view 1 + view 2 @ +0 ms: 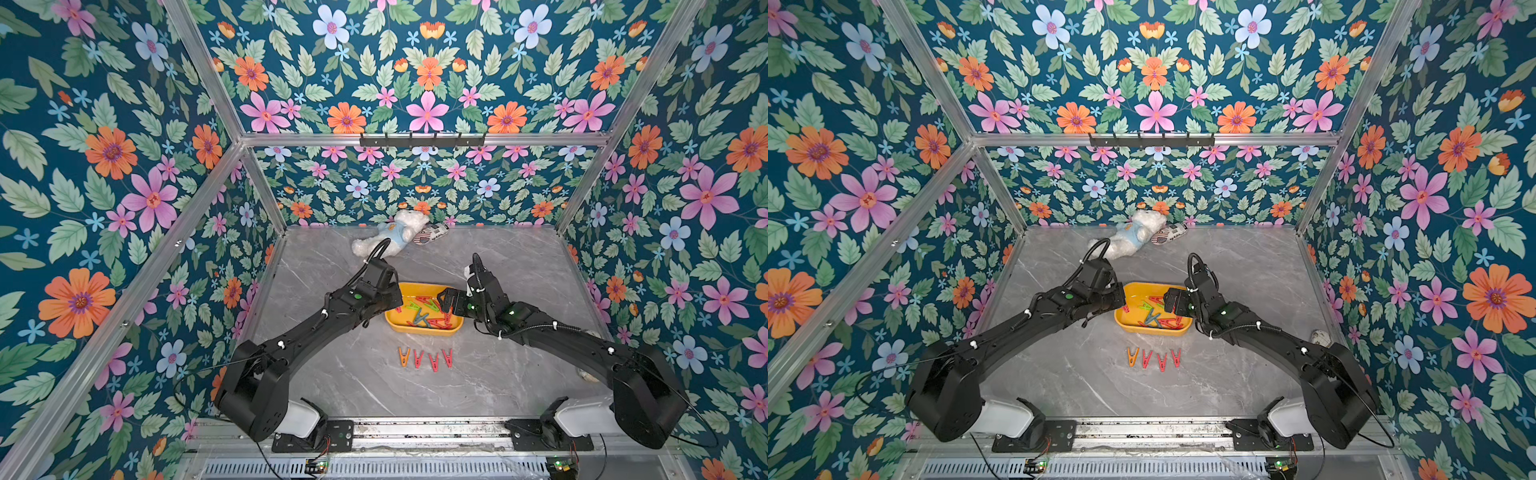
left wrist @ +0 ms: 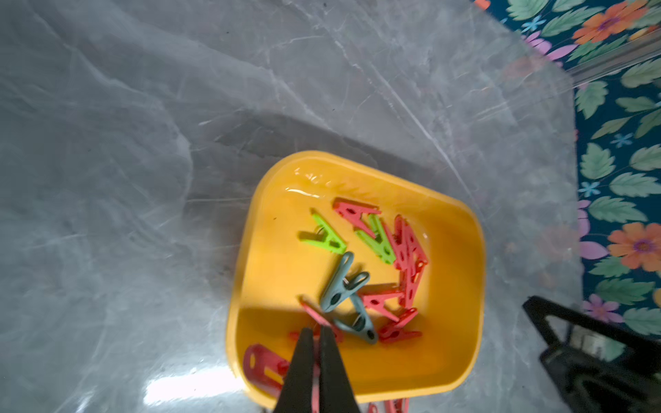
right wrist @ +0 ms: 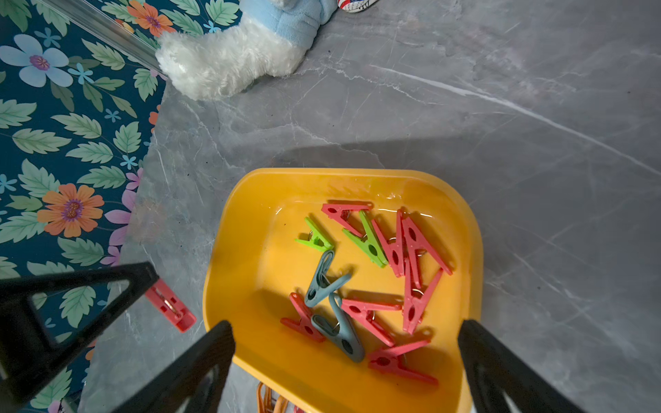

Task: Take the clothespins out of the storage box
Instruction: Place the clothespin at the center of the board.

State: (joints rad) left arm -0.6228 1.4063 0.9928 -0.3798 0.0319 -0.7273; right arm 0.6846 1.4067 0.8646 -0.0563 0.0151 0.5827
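I judge the job a little under a third done. Four clothespins are out of the box, lying side by side in a row on the marble table (image 1: 498,374), just in front of the yellow storage box (image 1: 419,331) on the side nearest my bases. A fifth is in hand. My left gripper (image 2: 316,330) is pinched tight on a red clothespin (image 3: 171,304), which hangs at the box's left rim, apparently just outside it and clear of the pile. My right gripper (image 3: 347,325) is spread wide and holds nothing. It hovers above the right part of the box, looking down on the pile.

The box sits in the middle of the table between my two grippers, well apart from the white teddy bear (image 1: 388,239) at the far wall.

The row holds one orange pin (image 1: 404,356) and three red pins (image 1: 434,362). Inside the box I count eleven: seven red pegs (image 3: 418,250), two green pegs (image 3: 368,239) and two grey-blue pegs (image 3: 339,336). Several of the red ones lie across each other on the right side, so that number could be off by one. With the one I hold, that makes sixteen.

What is left, as I see it, is to set this red one down beside the row, then lift out the remaining eleven.
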